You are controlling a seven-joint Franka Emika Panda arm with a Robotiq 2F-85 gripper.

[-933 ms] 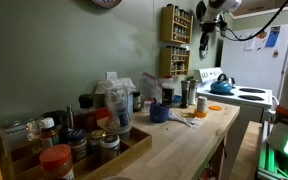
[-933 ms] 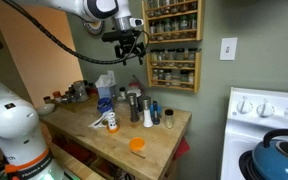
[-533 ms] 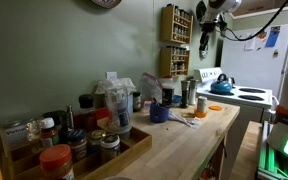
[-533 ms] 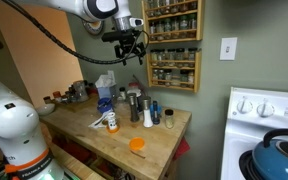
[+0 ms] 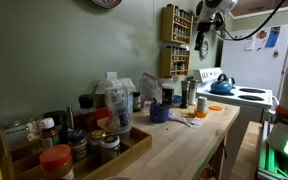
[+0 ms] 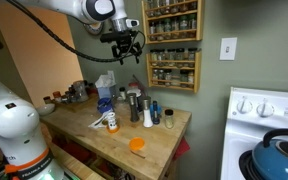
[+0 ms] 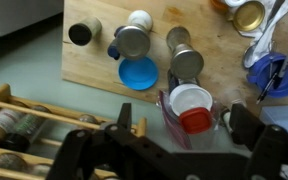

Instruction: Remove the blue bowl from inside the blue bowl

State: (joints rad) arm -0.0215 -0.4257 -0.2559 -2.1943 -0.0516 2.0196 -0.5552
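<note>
My gripper (image 5: 205, 28) hangs high above the wooden counter, open and empty; it also shows in an exterior view (image 6: 124, 46). In the wrist view my gripper (image 7: 184, 128) has its jaws spread wide, with dark fingers (image 7: 124, 120) on both sides of a bagged container. A blue bowl (image 7: 274, 74) with a utensil in it sits at the right edge of the wrist view. It shows as a dark blue bowl (image 5: 159, 113) on the counter in an exterior view. A second round blue bowl-like thing (image 7: 138, 73) lies among the grinders. It lies apart from the bowl with the utensil, not inside it.
A clear bag holding a white container with a red lid (image 7: 189, 106) lies below the gripper. Metal grinders (image 7: 186, 62) and jars crowd the counter (image 5: 184, 145). A wooden tray of jars (image 5: 74, 150), a wall spice rack (image 6: 174, 45), a stove with a blue kettle (image 5: 222, 86) and an orange lid (image 6: 137, 145) are nearby.
The gripper has shifted slightly, still high above the counter. Nothing on the counter has moved.
</note>
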